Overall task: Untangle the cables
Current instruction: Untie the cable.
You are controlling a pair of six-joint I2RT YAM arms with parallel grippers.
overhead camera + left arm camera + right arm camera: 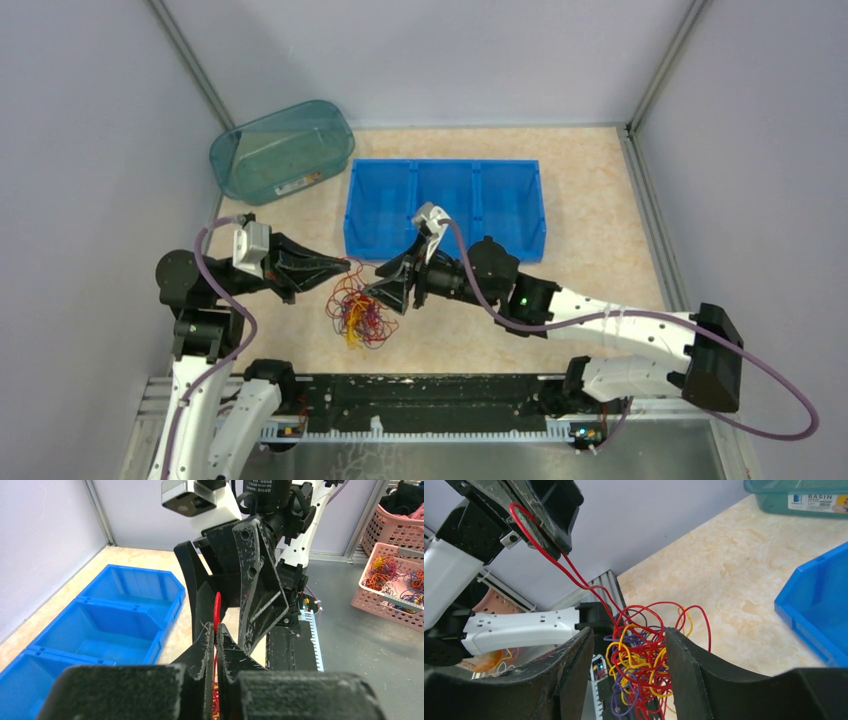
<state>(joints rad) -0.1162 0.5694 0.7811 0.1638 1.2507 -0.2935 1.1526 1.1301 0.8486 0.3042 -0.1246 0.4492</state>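
Note:
A tangled clump of thin red, purple and yellow cables (357, 313) hangs between the two grippers above the table. My left gripper (347, 266) is shut on a red cable (217, 611), whose loop sticks up past the fingertips. In the right wrist view that red cable (555, 562) runs taut from the left gripper down into the clump (649, 667). My right gripper (376, 294) is open, its fingers (574, 665) on either side of the clump.
A blue three-compartment bin (445, 207) stands just behind the right gripper. A teal basin (282, 150) sits at the back left. Pink baskets with more coloured cables (390, 575) stand beyond the table in the left wrist view.

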